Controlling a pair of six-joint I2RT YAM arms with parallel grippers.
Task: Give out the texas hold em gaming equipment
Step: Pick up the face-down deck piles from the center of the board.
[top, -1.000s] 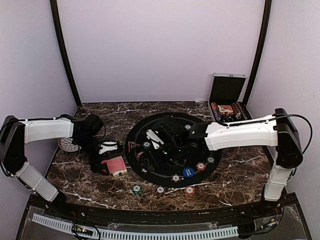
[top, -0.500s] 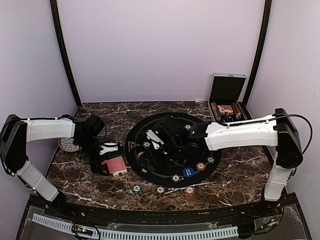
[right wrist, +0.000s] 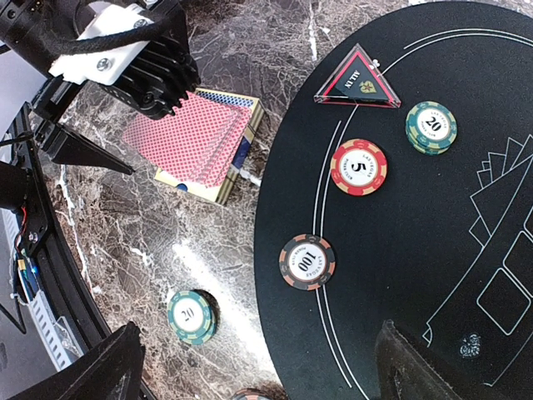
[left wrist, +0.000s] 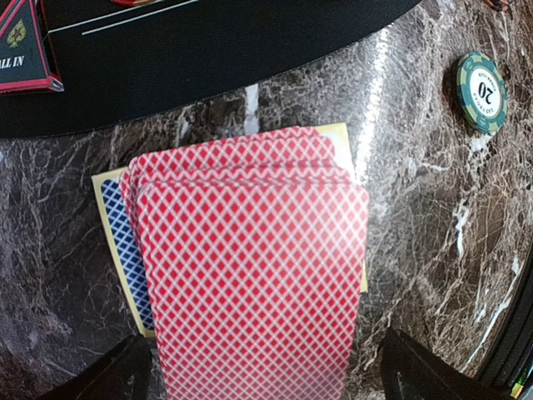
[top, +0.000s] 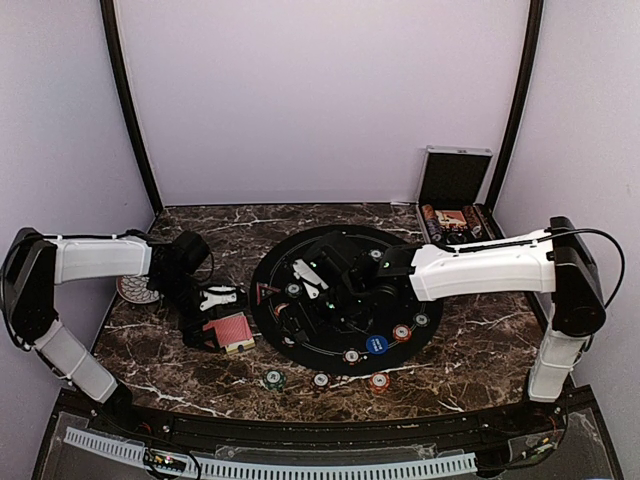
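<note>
Top external view: across the last second the left gripper (top: 198, 328) is creeping only a touch, and the right gripper (top: 305, 305) is holding station over the round black mat (top: 285, 252). The red-backed cards (top: 230, 332) are lying untouched on the marble table (top: 480, 350) at the mat's 9 o'clock, so dealing is, I judge, not yet beginning. Poker chips (top: 376, 344) are sitting along the mat's 5 o'clock rim. Left wrist view: the cards are lying fanned on a blue-and-yellow card box (left wrist: 117, 233), running down between two dark fingertips (left wrist: 125, 375) that are standing wide apart and gripping nothing. A green chip (left wrist: 481, 92) at 2 o'clock is reading "20"; a triangular marker (left wrist: 21, 50) at 10 o'clock is showing "LL IN". Right wrist view: the right gripper's jaws are spreading wide and empty. The marker is reading "ALL IN" in full; on the mat a red chip (right wrist: 358, 167) is reading "5", a second green chip (right wrist: 430, 127) "20" and a brown chip (right wrist: 306, 261) "100".
</note>
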